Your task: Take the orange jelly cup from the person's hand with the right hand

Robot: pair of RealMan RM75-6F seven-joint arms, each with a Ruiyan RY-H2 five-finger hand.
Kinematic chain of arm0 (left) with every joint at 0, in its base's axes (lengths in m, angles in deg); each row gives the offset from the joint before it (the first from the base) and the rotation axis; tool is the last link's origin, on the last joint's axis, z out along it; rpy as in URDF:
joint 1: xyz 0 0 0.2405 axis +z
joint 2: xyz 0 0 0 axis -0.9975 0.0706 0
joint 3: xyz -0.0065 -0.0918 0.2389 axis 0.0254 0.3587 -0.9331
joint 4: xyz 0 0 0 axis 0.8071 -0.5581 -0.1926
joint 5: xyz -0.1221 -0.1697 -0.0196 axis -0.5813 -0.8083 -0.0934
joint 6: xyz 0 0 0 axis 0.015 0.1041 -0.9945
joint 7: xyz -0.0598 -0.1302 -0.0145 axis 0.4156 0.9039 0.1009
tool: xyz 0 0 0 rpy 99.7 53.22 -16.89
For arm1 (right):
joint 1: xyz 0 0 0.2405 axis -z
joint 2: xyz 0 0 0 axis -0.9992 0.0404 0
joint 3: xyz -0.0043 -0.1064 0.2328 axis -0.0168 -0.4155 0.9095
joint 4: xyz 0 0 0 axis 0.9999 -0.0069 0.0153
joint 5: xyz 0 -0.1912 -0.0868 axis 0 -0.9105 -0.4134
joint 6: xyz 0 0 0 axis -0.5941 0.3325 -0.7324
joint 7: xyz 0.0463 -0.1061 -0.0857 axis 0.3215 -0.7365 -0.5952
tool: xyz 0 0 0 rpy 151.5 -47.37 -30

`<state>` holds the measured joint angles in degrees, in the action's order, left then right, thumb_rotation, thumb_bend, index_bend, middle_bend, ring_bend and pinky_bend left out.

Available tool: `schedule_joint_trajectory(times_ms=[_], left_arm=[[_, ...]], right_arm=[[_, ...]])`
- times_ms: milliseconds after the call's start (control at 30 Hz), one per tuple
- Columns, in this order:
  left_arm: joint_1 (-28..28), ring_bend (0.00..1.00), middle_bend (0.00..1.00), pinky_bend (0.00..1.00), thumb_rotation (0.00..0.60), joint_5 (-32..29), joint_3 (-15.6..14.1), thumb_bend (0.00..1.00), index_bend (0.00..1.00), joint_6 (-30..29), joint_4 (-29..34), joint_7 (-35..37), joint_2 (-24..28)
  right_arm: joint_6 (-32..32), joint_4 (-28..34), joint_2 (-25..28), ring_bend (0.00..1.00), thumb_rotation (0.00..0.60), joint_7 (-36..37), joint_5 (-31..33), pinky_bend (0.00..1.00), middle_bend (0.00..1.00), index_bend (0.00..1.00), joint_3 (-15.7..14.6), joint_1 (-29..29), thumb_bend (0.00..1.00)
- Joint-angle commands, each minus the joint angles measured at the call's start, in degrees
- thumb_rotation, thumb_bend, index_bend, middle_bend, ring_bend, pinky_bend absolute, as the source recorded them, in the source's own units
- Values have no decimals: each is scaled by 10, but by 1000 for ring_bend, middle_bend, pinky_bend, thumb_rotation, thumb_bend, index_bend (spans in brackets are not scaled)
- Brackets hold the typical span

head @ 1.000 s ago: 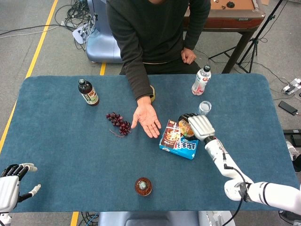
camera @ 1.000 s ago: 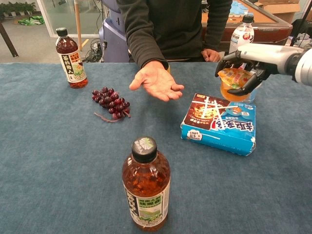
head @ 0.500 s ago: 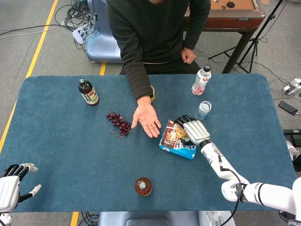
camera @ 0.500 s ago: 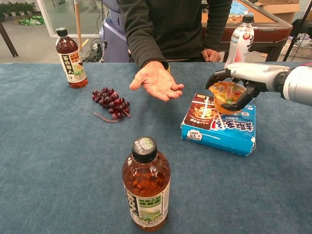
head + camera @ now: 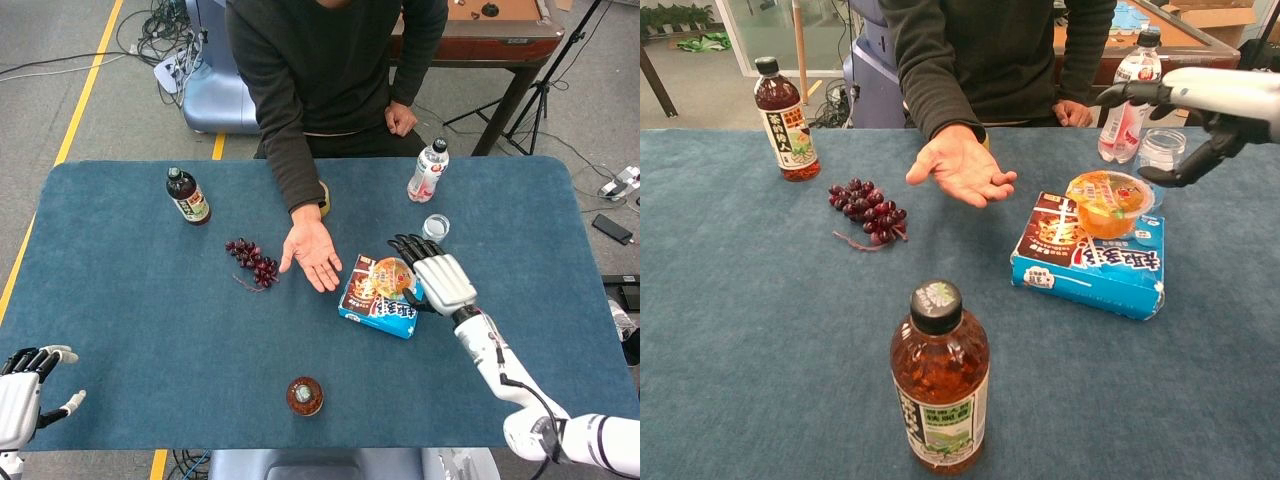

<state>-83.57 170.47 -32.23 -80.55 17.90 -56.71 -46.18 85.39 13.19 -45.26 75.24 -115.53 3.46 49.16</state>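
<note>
One round orange jelly cup [image 5: 1108, 203] sits upright on the blue snack box [image 5: 1090, 256] at centre-right, just left of my right hand [image 5: 437, 278], fingers spread and empty; the person's open palm [image 5: 313, 253] lies farther left

right hand [image 5: 1200, 110] released, lifted | orange jelly cup [image 5: 1108, 203] now on snack box [image 5: 1090, 256]
</note>
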Motion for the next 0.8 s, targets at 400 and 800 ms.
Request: schedule_joint_trajectory(times_ms=[400,800], left_arm=[[-7,288,338,179,600,-1,3,171,413,8,-4,1,-4],[-9,288,338,179,600,3,5,171,413,4,0,-3,-7]], right_arm=[[247,99,102,0,600,10,-157,122,76,55,-91,214,409],[320,69,83,0,600,38,-203,122,77,55,-110,311,396]])
